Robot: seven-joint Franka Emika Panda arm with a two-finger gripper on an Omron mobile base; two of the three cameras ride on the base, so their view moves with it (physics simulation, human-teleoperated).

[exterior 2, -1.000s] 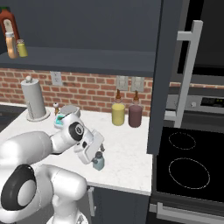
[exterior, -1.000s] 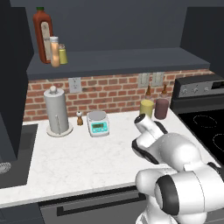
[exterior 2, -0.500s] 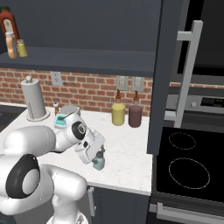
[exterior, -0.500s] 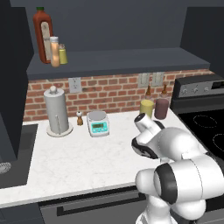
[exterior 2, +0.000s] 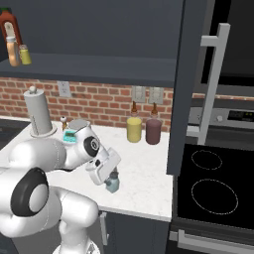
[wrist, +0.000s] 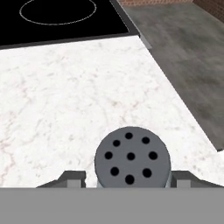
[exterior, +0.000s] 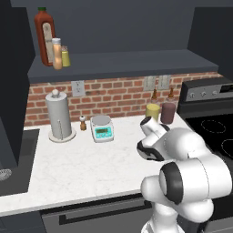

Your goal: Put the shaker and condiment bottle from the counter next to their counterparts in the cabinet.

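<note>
Straddling: gripper (wrist: 130, 180), one fingertip (wrist: 73, 177) on each side of the shaker (wrist: 132, 156); whether they press it, cannot tell
Shaker: upright on the counter (wrist: 65, 100), near its front edge by the stove

Shelf: three bottles (exterior: 56, 51). Counter: two jars (exterior 2: 143, 130), one shaker (exterior 2: 112, 182).

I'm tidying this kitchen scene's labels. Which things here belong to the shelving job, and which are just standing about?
Job:
shaker, between the fingers
condiment bottle, already on the cabinet shelf
red bottle
yellow shaker
counter

Standing about:
paper towel roll
pepper mill
kitchen scale
yellow jar
maroon jar
stove
</note>
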